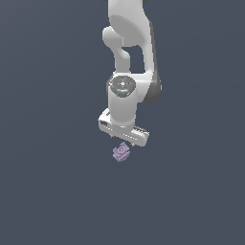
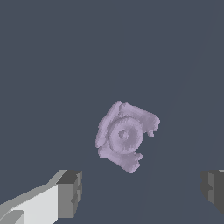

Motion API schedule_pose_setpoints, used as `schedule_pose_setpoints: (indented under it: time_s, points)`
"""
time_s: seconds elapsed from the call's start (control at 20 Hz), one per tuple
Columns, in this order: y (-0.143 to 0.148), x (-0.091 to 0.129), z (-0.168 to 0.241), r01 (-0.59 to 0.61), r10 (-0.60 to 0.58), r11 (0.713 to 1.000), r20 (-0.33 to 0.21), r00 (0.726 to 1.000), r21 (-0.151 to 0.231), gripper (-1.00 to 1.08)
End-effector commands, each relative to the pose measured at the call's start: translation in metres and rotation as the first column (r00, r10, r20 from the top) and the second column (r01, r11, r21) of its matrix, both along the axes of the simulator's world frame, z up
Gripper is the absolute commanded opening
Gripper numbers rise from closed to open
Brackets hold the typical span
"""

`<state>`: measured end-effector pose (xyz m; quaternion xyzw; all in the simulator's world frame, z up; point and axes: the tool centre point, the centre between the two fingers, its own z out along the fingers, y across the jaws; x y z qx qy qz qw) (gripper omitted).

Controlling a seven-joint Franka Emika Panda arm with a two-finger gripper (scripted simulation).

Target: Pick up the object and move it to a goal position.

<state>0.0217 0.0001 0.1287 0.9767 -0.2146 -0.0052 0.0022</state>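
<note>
Simply hanging down from the top of the exterior view: white arm (image 1: 128, 52), ending in the gripper (image 1: 125, 141) just above the object (image 1: 122, 152). Sitting on the flat dark slate-blue ground (image 1: 48, 191), roughly mid-scene in the exterior view, slightly below and to the exterior view's left of the gripper's lower edge: a small pale lavender lump, far smaller than the gripper body. Showing, in the wrist view, the object (image 2: 126, 135) as blocky with a round, ridged swirl on top and knobby corners, turned at an angle rather than square to the fingers.

Spreading wide: the two fingers, one grey pad (image 2: 70, 194) on its white finger at one side of the wrist view and the other pad (image 2: 213, 190) at the opposite edge, with open ground between them. Gripping nothing; the gripper (image 2: 141, 192) standing clear of the lump, neither pad touching it. Lying beyond the line between the pads rather than between them, as far as the wrist view shows.

Blocking nothing: bare ground all round the lump in both views, the gripper's body ending just above its upper edge in the exterior view. Unclear from these views how high the fingertips are hanging above the ground.
</note>
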Motion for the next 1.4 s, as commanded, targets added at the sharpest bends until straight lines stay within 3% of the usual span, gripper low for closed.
schedule_pose_setpoints:
  time_s: [0.0, 0.65, 1.0, 1.35]
  points:
    - [-0.001, 0.003, -0.005, 0.075, -0.075, 0.997, 0.001, 0.997, 0.001, 1.00]
    - [-0.003, 0.017, -0.025, 0.375, -0.375, 0.927, 0.009, 0.927, 0.002, 1.00]
    - [-0.004, 0.019, -0.029, 0.436, -0.436, 0.900, 0.011, 0.900, 0.002, 1.00]
    - [-0.004, 0.019, -0.033, 0.438, -0.438, 0.899, 0.011, 0.899, 0.002, 1.00]
